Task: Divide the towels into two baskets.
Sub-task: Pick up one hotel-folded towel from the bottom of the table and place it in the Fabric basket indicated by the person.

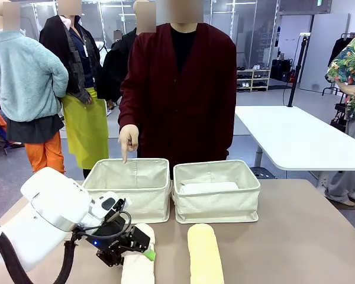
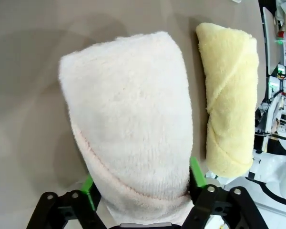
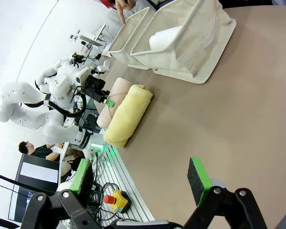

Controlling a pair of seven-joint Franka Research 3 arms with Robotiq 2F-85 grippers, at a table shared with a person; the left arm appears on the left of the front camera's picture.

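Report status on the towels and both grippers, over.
Left gripper jaws shut on cream-peach towel. Right gripper jaws open. Yellow towel alongside, white towel in right basket. Person's hand pointing at left basket.

The left basket (image 1: 130, 198) and the right basket (image 1: 219, 204) stand just beside each other at the far edge of the table (image 1: 307, 236), and one towel (image 1: 208, 187) lies in the right basket. Before them, at the table's near edge, two rolls lie apart: the left roll (image 1: 137, 271) before the left basket, the right roll (image 1: 205, 254) before the right basket. A person's hand (image 1: 128, 141) hangs above the left basket's far rim.
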